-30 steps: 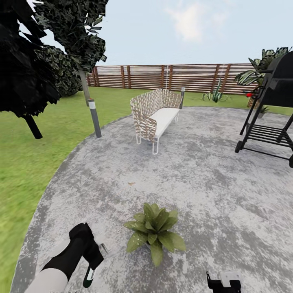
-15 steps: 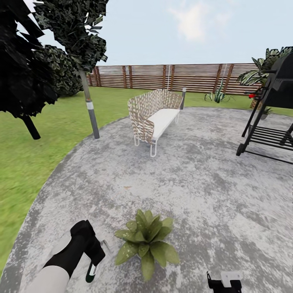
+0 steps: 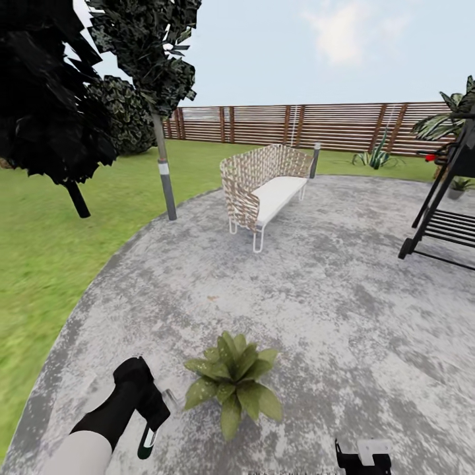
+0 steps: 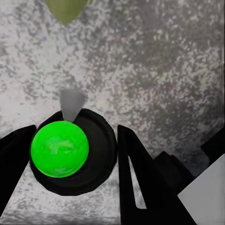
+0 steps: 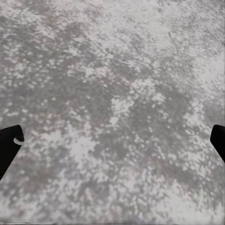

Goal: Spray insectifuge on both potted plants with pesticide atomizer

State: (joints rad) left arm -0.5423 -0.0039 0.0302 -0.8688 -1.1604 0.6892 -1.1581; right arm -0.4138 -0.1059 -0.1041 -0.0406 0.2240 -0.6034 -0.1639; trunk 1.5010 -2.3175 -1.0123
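My left gripper hangs low over the grey patio, shut on the pesticide atomizer, whose dark green body pokes out below the fingers. In the left wrist view the atomizer shows a bright green round top and a grey nozzle, held between the black fingers of the left gripper. A potted plant with broad speckled leaves stands just to the right of that gripper, apart from it. A second small potted plant sits far off at the right. My right gripper is open over bare paving.
A woven white bench stands mid-patio, a black grill stand at the right edge. A grey post and dark trees border the lawn on the left. A brown slat fence closes the back.
The whole picture has shifted: the camera turned a little left, so bench and fence sit further right. The near plant now shows closer to my left gripper. Both arms hold their pose.
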